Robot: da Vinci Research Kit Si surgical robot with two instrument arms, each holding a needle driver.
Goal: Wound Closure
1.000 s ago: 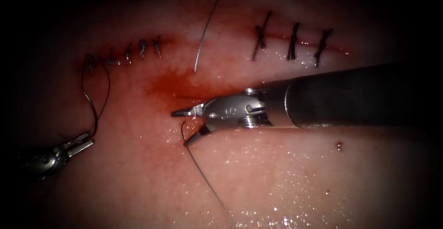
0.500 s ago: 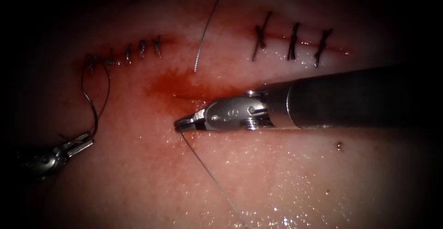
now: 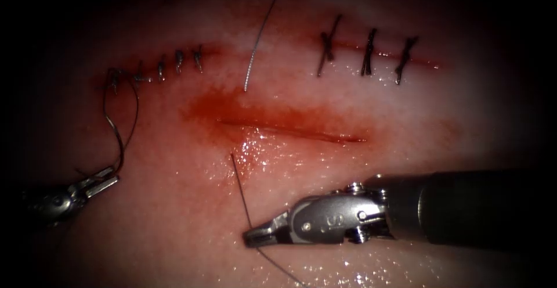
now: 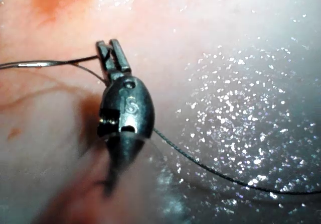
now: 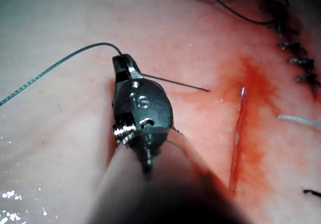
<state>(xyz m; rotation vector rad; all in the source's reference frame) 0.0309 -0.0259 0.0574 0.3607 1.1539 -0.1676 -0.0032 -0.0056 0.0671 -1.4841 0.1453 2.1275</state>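
The right tool [image 3: 250, 237] has its jaws closed on the thread [image 3: 239, 190], below the open cut [image 3: 293, 130] and clear of it; a second ago it lay at the cut's near lip with jaws parted, then closed there, and it has since drawn back toward the viewer with the strand in its grip. From the jaws the thread runs up in a taut, nearly straight line to where it enters the tissue [image 3: 174, 224] just below the left end of the cut (the long axis of that strand points from the jaws almost straight at the cut). In the right wrist view the same tool [image 5: 120, 63] pinches the thread [image 5: 173, 82] close to the tip.

The left tool [image 3: 107, 179], well left of the cut, has its jaws closed on the needle [image 4: 30, 64], held near its thread end and out of the tissue. The right tool is far the nearer to the cut.
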